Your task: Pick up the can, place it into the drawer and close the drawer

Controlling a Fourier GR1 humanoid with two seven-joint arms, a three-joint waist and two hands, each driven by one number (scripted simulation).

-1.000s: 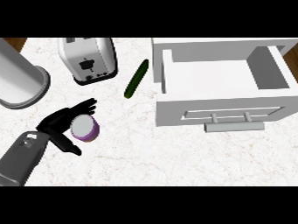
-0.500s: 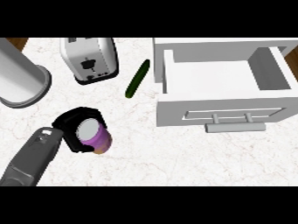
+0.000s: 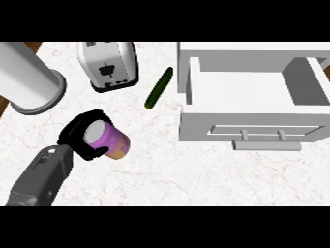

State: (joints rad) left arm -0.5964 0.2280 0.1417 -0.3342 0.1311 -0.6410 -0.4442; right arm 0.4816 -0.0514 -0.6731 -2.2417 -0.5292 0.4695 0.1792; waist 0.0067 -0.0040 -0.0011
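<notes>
Low at the left of the counter (image 3: 196, 169), well apart from the open drawer (image 3: 253, 121): clasping the purple can (image 3: 113, 144) in the left hand (image 3: 76, 134), curling black fingers (image 3: 87, 117) round its pale end, tilting its body toward the drawer. Sitting below the toaster (image 3: 109, 65) and the green cucumber (image 3: 158, 88), near the tall grey cylinder (image 3: 17, 72).

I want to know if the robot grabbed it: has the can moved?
Yes. The can, in the left hand, has gone a little to the right, towards the drawer, and it now tilts.
</notes>
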